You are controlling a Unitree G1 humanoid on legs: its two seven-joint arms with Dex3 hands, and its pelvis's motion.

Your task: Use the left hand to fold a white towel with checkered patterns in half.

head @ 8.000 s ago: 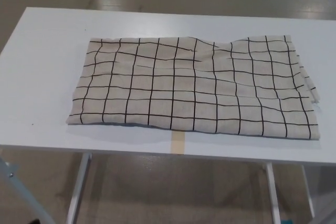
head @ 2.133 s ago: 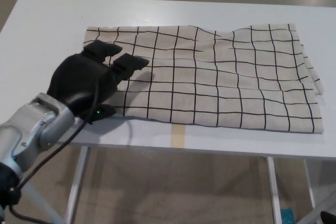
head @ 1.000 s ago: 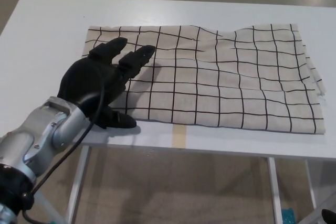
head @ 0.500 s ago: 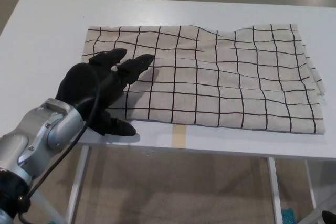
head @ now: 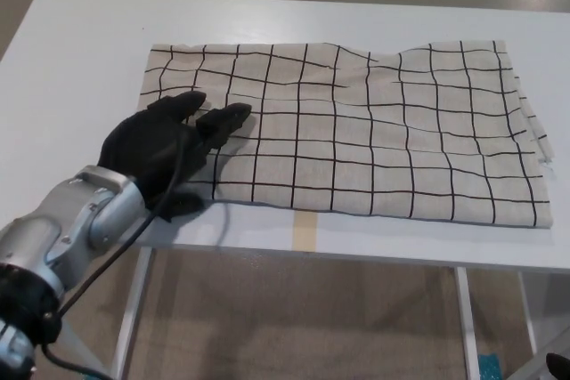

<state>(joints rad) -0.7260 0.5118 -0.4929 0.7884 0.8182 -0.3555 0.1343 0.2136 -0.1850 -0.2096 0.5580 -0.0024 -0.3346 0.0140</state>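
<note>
The white towel with black checks (head: 374, 122) lies spread flat on the white table (head: 80, 51), its long side running left to right, with a few ripples along the far edge. My left hand (head: 165, 149) hovers over the towel's near left corner and hides it. Its two fingers (head: 224, 117) stretch out flat over the cloth, and the thumb (head: 183, 205) is held by the towel's front edge. The hand is open and no cloth is lifted. A bit of my right hand shows at the bottom right corner of the view.
A strip of tan tape (head: 304, 231) marks the table's front edge, just in front of the towel. The table's front edge is close to the towel. Bare tabletop lies to the left and behind. White table legs (head: 134, 309) and floor show below.
My left hand has risen and hovers over the towel corner, its fingers drawing back slightly and the thumb tucking in toward the front edge. The towel has not moved.
</note>
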